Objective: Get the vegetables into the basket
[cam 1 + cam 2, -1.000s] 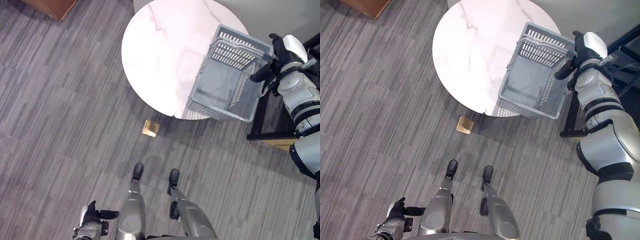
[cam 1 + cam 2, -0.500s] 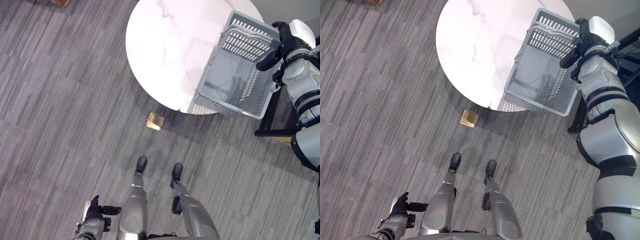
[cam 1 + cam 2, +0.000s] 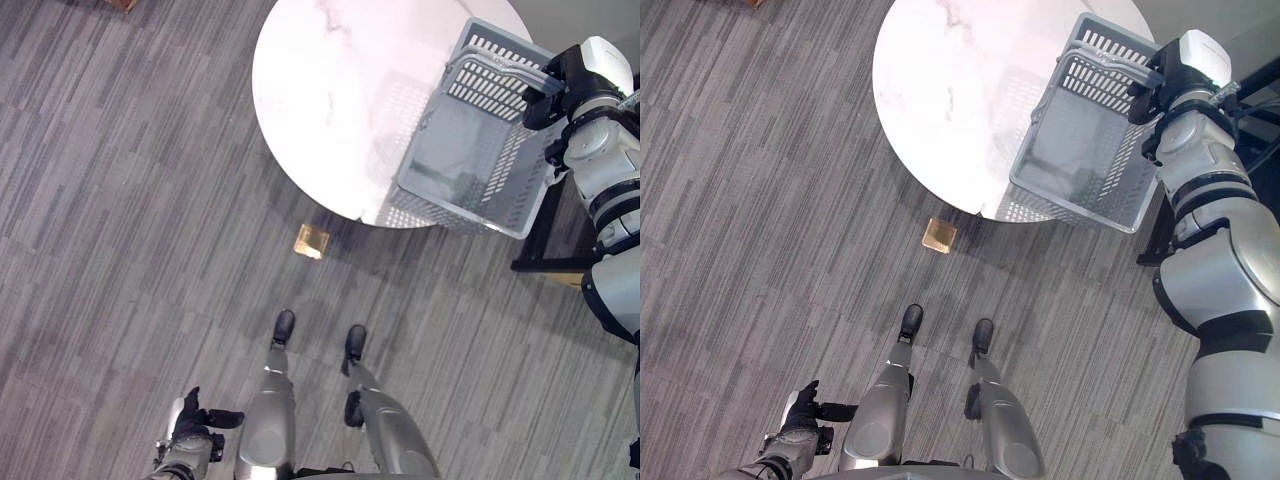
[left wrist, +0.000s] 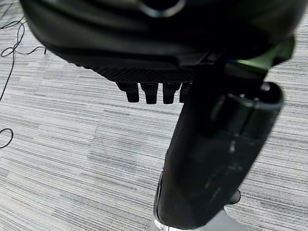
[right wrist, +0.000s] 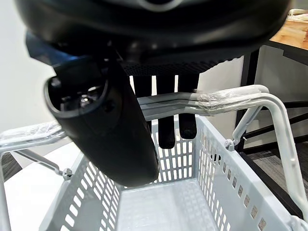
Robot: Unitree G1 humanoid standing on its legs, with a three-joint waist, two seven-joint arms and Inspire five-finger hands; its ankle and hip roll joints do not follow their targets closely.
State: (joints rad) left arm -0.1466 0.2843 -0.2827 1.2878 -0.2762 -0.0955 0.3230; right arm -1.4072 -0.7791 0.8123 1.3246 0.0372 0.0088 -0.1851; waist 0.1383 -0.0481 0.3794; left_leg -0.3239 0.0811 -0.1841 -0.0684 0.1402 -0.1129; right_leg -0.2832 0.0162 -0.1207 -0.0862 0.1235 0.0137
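On table edge — basket (image 3: 480,150); right hand (image 3: 556,85) touching.

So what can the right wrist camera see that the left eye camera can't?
Right wrist view: a close look at the grey basket's film-wrapped handles, with the right hand's fingers curled around them and its thumb on the near side.

Left eye view: the round white marble table under the basket, a small tan square on the grey carpet, and the left hand hanging low.

Both: the basket with nothing in it, and the right hand at its handles.
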